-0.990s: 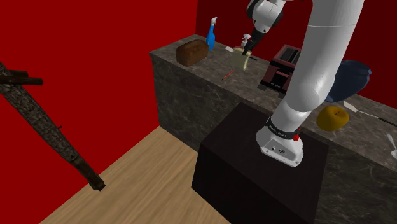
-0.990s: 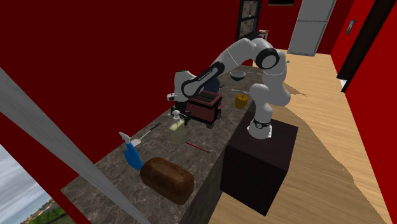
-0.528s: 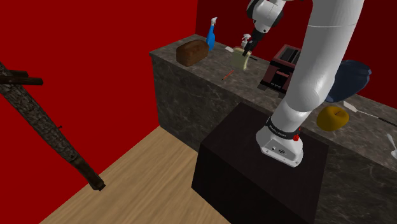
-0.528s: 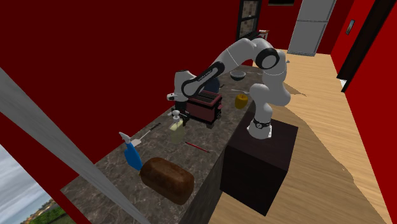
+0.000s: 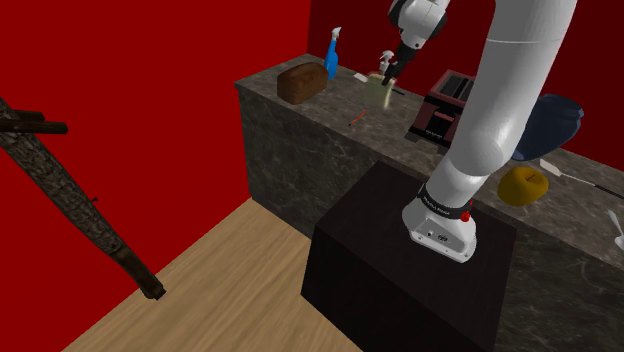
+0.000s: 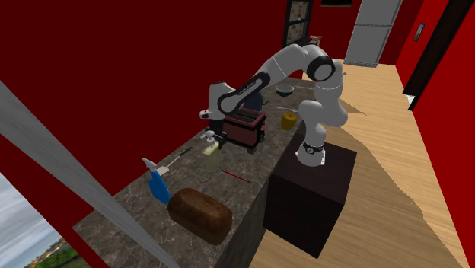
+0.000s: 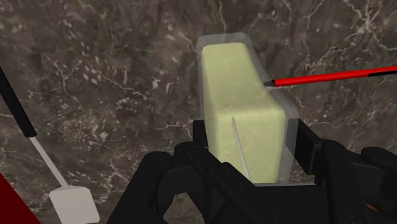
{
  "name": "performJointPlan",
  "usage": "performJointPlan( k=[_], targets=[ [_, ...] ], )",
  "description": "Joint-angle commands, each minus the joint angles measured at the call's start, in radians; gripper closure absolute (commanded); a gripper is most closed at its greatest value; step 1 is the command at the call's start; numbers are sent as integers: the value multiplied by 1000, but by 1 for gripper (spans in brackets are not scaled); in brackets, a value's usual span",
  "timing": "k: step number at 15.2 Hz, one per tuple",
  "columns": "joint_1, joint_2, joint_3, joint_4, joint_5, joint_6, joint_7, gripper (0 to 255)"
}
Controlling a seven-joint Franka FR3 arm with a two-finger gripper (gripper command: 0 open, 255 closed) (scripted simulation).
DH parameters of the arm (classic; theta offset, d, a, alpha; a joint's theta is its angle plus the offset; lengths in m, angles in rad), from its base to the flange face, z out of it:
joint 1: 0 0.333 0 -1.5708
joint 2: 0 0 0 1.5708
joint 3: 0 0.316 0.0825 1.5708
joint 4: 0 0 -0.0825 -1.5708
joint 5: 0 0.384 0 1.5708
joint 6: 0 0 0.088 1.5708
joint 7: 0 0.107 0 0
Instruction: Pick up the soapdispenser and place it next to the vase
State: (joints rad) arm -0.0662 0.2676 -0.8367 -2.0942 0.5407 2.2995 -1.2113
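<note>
While the claw (image 7: pixel 252 149) pinches the soap dispenser (image 7: pixel 236 83) (pale green), red stick (image 7: pixel 331 75) seemingly beside, counter (image 7: pixel 108 83) open toward its edge.

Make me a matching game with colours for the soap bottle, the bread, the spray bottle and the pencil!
Things:
1. soap dispenser
2. bread loaf
3. spray bottle
4. pencil

Colours:
A. blue
B. red
C. brown
D. pale yellow-green

Pairs: 1-D, 2-C, 3-A, 4-B
</note>
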Motion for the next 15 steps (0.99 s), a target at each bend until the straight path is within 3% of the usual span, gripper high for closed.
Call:
performJointPlan(
  k=[1, 15],
  targets=[
    [7, -16, -11, 10, -23, -17, 17, 255],
    [57, -142, -63, 83, -183, -147, 147, 255]
  ],
)
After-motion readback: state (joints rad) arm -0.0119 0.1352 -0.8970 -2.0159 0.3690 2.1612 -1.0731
